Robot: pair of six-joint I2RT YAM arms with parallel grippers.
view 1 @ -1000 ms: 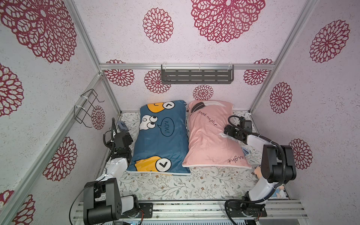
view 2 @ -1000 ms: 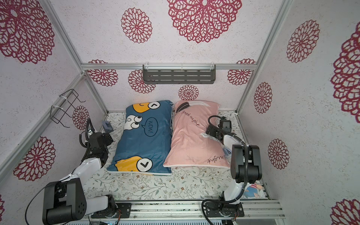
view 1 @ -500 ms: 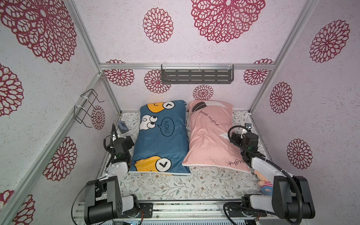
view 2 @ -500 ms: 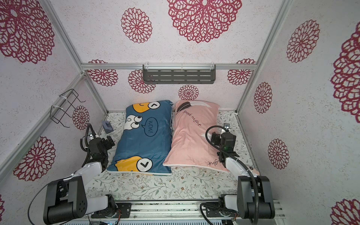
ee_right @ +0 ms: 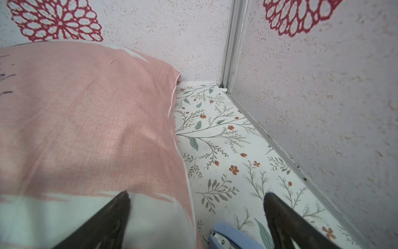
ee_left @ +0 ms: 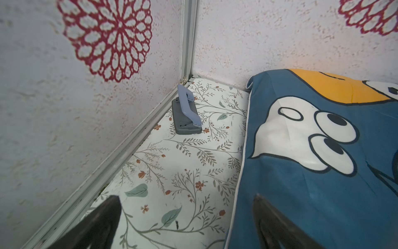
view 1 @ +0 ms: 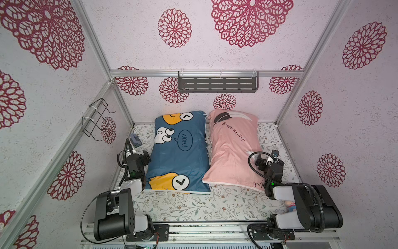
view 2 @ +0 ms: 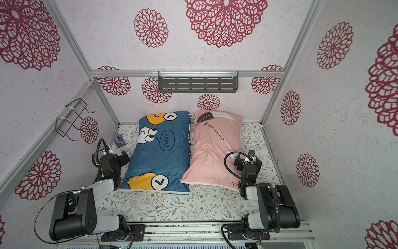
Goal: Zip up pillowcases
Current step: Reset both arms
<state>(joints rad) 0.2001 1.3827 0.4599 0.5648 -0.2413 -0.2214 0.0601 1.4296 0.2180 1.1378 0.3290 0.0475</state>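
Note:
Two pillowcases lie side by side on the floral floor. The blue pillowcase with cartoon faces is on the left. The pink pillowcase, with "good night" script, is on the right. My left gripper is open at the blue one's left edge, with one finger over the fabric and one over the floor. My right gripper is open at the pink one's right edge and holds nothing. No zipper shows in any view.
A grey-blue hole punch sits in the far left corner. A light-blue stapler-like tool lies on the floor under my right gripper. A small doll lies beneath the right arm. Walls stand close on both sides, and a grey shelf hangs on the back wall.
My right gripper has drawn back along the pink pillowcase's right edge toward the front, its arm folding low. The left arm has hardly changed, and its gripper has barely shifted.

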